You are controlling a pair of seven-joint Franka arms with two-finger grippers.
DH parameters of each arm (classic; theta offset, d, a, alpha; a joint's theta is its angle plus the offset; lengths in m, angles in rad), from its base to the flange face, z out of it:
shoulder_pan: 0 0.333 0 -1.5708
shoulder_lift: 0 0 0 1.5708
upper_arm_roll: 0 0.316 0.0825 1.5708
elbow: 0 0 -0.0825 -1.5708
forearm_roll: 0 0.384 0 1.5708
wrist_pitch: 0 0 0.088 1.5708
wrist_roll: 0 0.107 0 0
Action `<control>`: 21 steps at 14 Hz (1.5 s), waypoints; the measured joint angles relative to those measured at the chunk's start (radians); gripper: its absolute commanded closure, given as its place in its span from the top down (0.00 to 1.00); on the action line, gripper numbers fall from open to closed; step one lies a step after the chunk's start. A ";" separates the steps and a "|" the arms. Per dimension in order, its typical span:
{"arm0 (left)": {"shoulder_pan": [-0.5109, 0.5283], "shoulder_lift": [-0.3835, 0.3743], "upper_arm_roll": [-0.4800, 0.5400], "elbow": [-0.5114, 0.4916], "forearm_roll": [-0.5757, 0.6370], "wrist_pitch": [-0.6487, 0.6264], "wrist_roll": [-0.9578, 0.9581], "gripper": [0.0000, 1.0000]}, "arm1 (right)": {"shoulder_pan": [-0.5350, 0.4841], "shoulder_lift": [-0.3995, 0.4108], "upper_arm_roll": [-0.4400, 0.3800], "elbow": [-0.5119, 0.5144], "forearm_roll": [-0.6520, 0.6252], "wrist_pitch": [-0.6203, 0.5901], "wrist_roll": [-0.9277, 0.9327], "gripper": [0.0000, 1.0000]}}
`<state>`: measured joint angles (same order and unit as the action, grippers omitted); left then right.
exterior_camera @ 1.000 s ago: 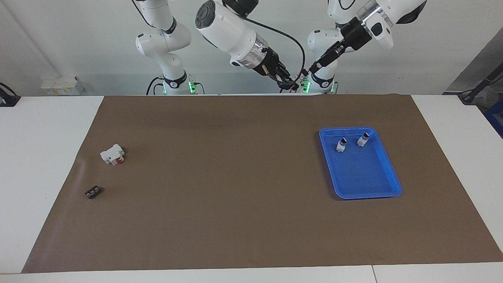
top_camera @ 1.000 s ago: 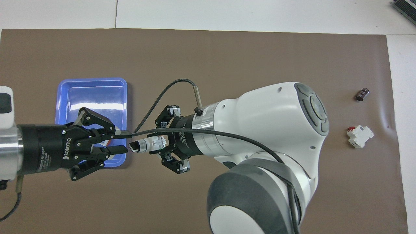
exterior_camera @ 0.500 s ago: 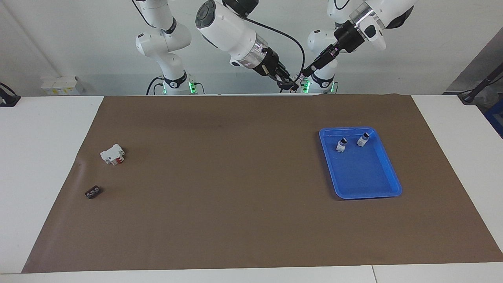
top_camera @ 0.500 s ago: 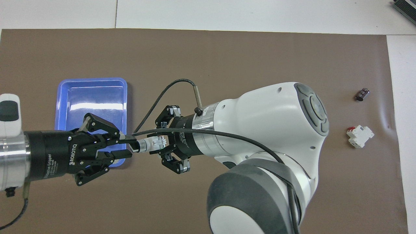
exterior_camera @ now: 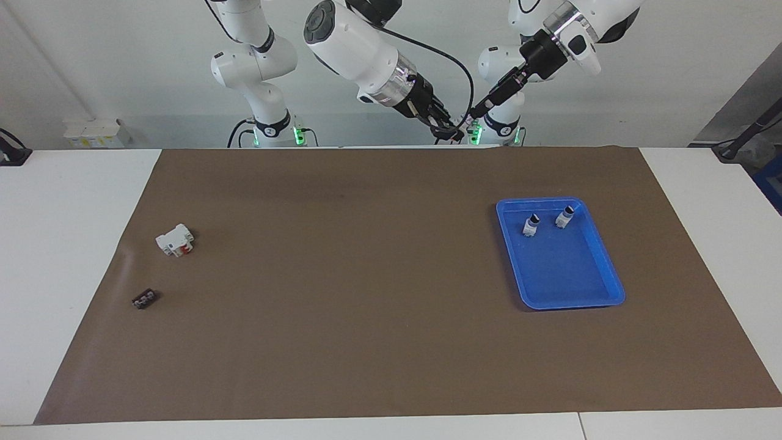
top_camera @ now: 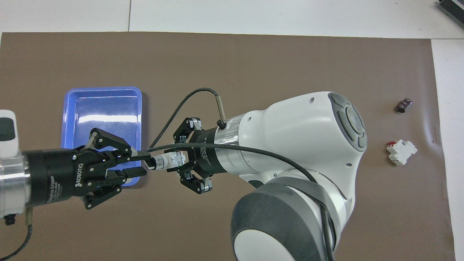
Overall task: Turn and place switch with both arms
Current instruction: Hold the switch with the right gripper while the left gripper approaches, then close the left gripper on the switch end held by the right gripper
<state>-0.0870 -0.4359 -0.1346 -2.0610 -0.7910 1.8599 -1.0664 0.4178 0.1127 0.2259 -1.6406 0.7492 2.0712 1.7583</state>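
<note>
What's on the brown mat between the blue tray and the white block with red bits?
Nothing. In the facing view the mat is bare from the tray to the white block.

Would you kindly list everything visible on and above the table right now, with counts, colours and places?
Switch: 1, white with a black tip, held in the air between the two grippers.
Tray: 1, blue, on the mat toward the left arm's end of the table.
White pieces with black tips: 2, standing side by side in the tray, at its end nearer the robots.
White block with red parts: 1, on the mat toward the right arm's end.
Small black part: 1, farther from the robots than the white block.
Mat: 1, brown, covering the table.
Right gripper: black, shut on the switch.
Left gripper: black, at the switch's black tip.
</note>
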 measured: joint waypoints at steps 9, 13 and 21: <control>0.000 -0.015 -0.013 -0.031 -0.021 0.042 -0.013 0.13 | 0.000 0.000 0.000 0.000 0.000 0.000 0.000 0.00; 0.000 -0.019 -0.022 -0.038 -0.022 0.052 -0.024 0.00 | -0.002 -0.001 -0.002 -0.001 -0.002 0.001 0.000 0.00; 0.000 -0.024 -0.022 -0.040 -0.022 0.053 0.042 0.00 | -0.001 -0.003 -0.001 -0.001 -0.002 0.001 0.000 0.00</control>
<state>-0.0870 -0.4604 -0.1566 -2.1005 -0.8133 1.9133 -1.0246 0.4166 0.1092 0.2246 -1.6414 0.7470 2.0721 1.7579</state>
